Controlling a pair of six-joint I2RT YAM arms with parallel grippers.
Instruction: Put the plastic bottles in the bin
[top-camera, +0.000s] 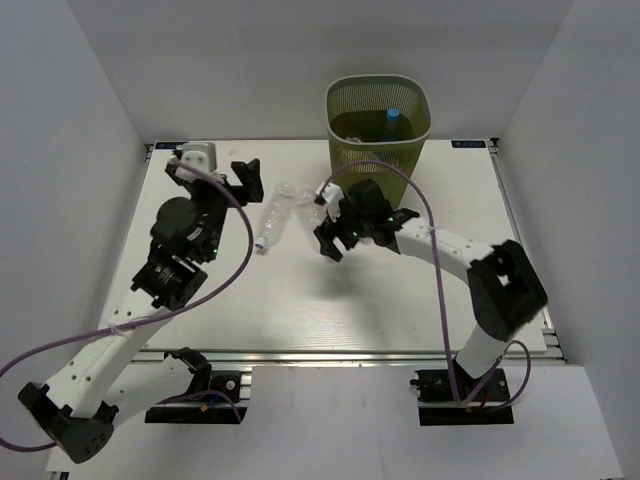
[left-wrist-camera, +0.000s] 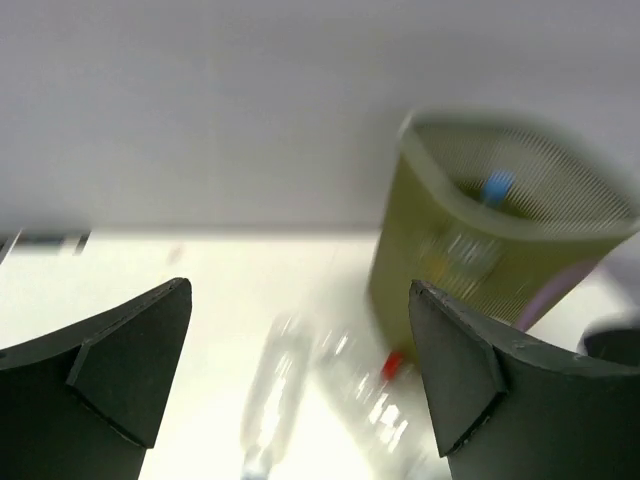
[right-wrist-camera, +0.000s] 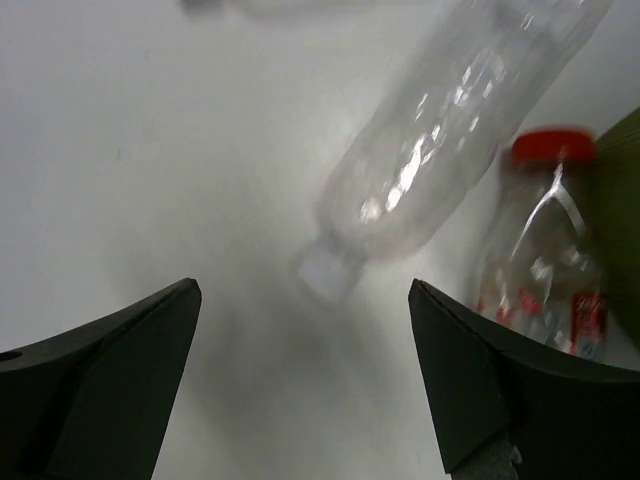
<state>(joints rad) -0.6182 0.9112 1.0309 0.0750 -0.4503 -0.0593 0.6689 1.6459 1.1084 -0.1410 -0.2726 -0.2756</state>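
The olive-green bin stands at the table's far edge with a blue-capped bottle inside. Three clear plastic bottles lie outside it: two long ones to its left and a red-capped one close against its front. My right gripper is open and empty, hovering just right of the long ones. In the right wrist view a long bottle and the red-capped bottle lie beyond the open gripper. My left gripper is open and empty, left of the bottles. The blurred left wrist view shows the three bottles and the bin past the gripper.
White walls close in the table at the back and both sides. Purple cables loop from both arms over the table. The bin's side shows at the right edge of the right wrist view, close to the red-capped bottle.
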